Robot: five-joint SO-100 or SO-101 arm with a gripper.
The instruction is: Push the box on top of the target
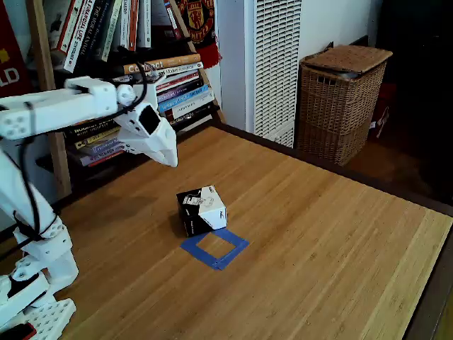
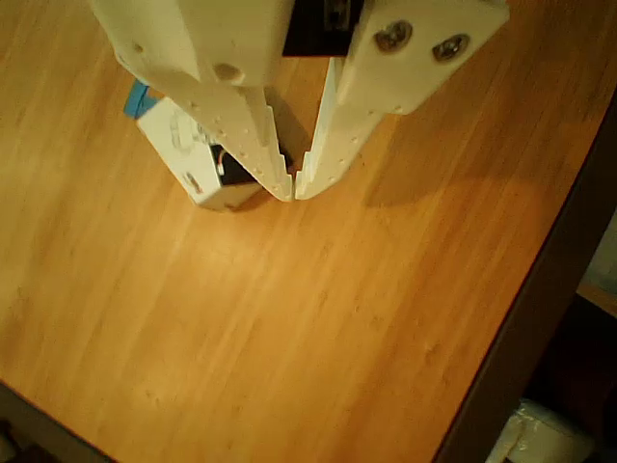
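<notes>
- The box [image 1: 202,210] sits on the wooden table [image 1: 340,241], a black-and-white cube turned at an angle, its near right bottom edge touching or just overlapping the far left corner of the target [image 1: 214,246].
- The target, a hollow square of blue tape, lies just near and right of the box in the fixed view, most of its outline uncovered.
- The gripper [image 1: 170,157] hangs in the air to the far left of the box, well above the table and not touching it.
- In the other view the gripper [image 2: 293,189] has its two white fingertips pressed nearly together, so it is closed and holds nothing; the box [image 2: 188,154] shows partly behind one finger.
- To push well, I judge the closed tips should come down behind the box's far left side, low near the table, then press towards the near right in line with the tape square.
- Contact near the middle of that side should keep the box from spinning; a slow push helps stop it inside the outline.
- A wicker basket [image 1: 342,103] stands far right, beyond the table.
</notes>
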